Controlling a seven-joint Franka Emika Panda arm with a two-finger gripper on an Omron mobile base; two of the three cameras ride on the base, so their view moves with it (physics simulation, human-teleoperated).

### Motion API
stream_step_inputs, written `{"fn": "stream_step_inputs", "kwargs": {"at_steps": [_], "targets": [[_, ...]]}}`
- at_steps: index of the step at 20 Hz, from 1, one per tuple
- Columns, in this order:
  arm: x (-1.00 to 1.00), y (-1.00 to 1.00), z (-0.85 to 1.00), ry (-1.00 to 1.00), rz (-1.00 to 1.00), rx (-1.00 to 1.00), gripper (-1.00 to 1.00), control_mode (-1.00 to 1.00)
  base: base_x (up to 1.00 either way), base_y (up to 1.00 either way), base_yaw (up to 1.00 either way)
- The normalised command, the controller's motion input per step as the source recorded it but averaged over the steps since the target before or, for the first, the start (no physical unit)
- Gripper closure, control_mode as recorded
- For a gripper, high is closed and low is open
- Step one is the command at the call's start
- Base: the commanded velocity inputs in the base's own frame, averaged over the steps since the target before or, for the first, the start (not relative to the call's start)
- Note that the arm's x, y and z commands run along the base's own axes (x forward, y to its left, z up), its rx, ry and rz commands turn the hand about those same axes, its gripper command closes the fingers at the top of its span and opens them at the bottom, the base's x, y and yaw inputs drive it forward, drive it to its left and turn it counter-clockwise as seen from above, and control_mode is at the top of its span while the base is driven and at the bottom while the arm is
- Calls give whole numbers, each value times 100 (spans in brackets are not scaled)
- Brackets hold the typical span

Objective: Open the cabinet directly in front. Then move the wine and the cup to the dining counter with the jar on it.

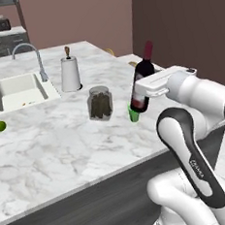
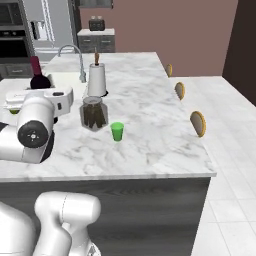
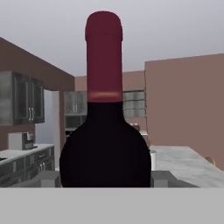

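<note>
Marble dining counter (image 1: pixel 63 138): hand (image 1: pixel 143 93) grips wine (image 1: pixel 142 77).

wine (image 1: pixel 141 80): dark glass, red foil neck, red-and-white label. cup (image 2: pixel 117 131): bright green. counter (image 2: pixel 150 145): white marble, grey veins, dark wood-grain base. jar (image 1: pixel 100 103): clear, brownish contents. lime (image 1: pixel 0 126), at 9 o'clock: green. towel roll (image 1: pixel 70 74): white.
</note>
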Motion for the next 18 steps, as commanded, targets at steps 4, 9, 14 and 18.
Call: {"fn": "stream_step_inputs", "kwargs": {"at_steps": [4, 9, 14, 18], "targets": [[56, 47, -17, 1, 0, -5, 100, -100, 0, 0, 0], [45, 55, -32, 0, 0, -10, 100, -100, 0, 0, 0], [13, 25, -17, 1, -11, -7, 100, -100, 0, 0, 0], [0, 0, -3, 6, -24, 0, 100, -100, 0, 0, 0]]}}
